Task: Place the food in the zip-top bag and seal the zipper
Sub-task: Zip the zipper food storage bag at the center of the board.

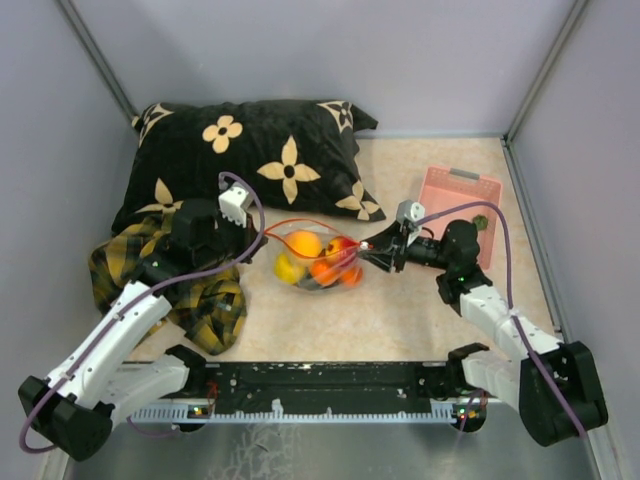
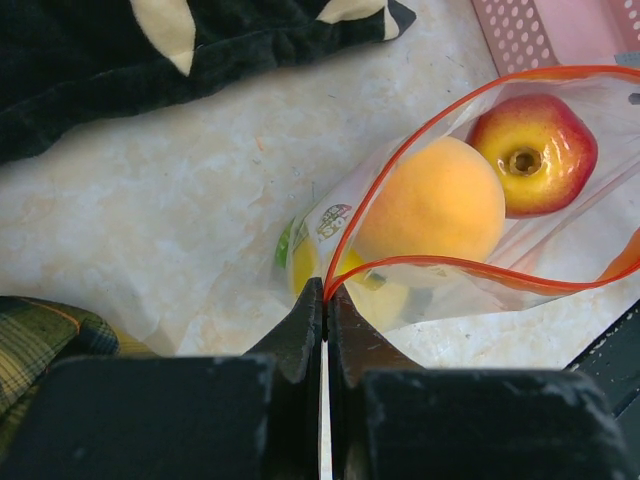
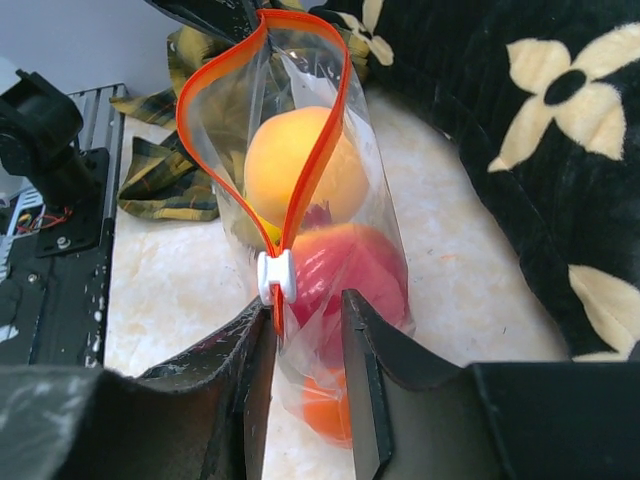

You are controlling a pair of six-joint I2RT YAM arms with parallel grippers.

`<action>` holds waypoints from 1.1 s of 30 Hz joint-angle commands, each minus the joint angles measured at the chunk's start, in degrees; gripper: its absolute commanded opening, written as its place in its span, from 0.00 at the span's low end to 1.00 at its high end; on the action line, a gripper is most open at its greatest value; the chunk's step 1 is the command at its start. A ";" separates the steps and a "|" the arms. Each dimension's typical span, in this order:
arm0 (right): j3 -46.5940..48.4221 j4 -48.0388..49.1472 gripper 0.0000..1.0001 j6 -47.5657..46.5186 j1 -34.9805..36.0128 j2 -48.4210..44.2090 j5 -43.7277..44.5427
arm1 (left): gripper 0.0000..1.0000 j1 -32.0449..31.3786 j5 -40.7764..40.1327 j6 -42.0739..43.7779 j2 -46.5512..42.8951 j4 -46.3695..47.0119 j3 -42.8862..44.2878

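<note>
1. Right now the bag (image 1: 318,262) lies mid-counter (image 1: 420,320) between the two arms. Its mouth edge is stretched left to right.
2. Fruit is already inside. There is a pale orange (image 2: 435,200) with a red apple (image 2: 530,150) just beside it, and the two are touching. A lemon (image 1: 288,268) sits at the bag's left end, and a second orange (image 3: 325,420) is low under the apple.
3. The zipper (image 3: 183,115) gapes open in a wide loop along most of the mouth. A white slider (image 3: 275,277) sits on it near the right end.
4. The left fingers (image 2: 312,325) are together, pinched on the bag's left corner where the two zipper strips meet. Only a hairline slit shows between them.
5. The right fingers (image 3: 355,350) are apart and straddle the bag's right end just behind the slider. One finger touches the zipper strip and the apple bulges in the gap. Can't tell if they squeeze the plastic.
6. A pink basket (image 1: 455,185) sits on the counter behind the right arm, well apart from the bag. A small dark piece (image 1: 481,222) lies in its near right corner, too small to tell which fruit.
7. A black pillow (image 1: 260,140) with cream flowers is at the back left.
8. A yellow plaid cloth (image 1: 215,305) is bunched under the left arm, near the bag but not touching it.
</note>
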 commanded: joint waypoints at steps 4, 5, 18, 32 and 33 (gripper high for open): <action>1.34 6.69 0.10 -1.68 0.30 1.52 -3.13 | 0.00 0.22 0.64 0.90 0.02 2.27 1.45; 1.43 6.19 0.03 -1.89 0.29 1.40 -3.04 | 0.00 0.27 -0.63 0.78 0.09 2.01 1.65; 6.02 -6.26 0.00 -2.97 0.34 -0.50 2.52 | 0.24 1.25 -12.37 -1.69 2.80 -1.15 6.16; 11.79 -14.87 0.00 -5.88 0.30 1.57 0.45 | 0.54 -0.01 16.88 9.15 9.69 -0.86 17.31; 12.16 -15.66 0.00 -6.25 0.33 1.65 0.32 | 0.54 -1.32 17.41 9.58 11.22 -1.17 18.93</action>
